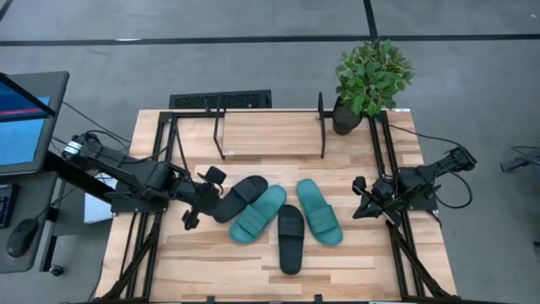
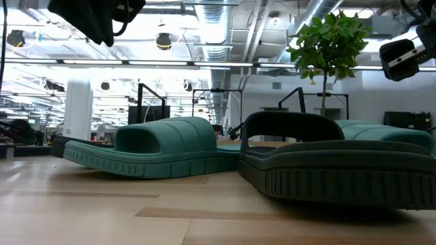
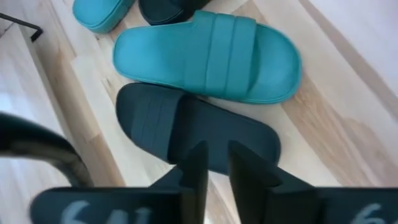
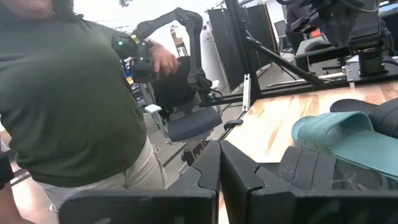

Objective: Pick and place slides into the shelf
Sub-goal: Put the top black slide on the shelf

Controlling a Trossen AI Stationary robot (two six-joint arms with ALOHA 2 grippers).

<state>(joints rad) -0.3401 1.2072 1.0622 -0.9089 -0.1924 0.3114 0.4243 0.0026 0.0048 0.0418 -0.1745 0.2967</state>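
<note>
above a black slide [image 3: 186, 127], left fingers [image 3: 194, 168] slightly parted, empty

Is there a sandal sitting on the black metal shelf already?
No, the low black thin-bar shelf holds nothing, and all four rubbery slide sandals, two black and two teal, lie on the wooden table.

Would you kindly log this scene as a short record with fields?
Slides: two black rubbery slide sandals and two teal rubbery slide sandals, all on the light wooden table
Shelf: low black metal-bar rack, nothing on it
Left gripper: fingers slightly apart above the left black slide
Right gripper: shut, waiting beside the slides
</note>
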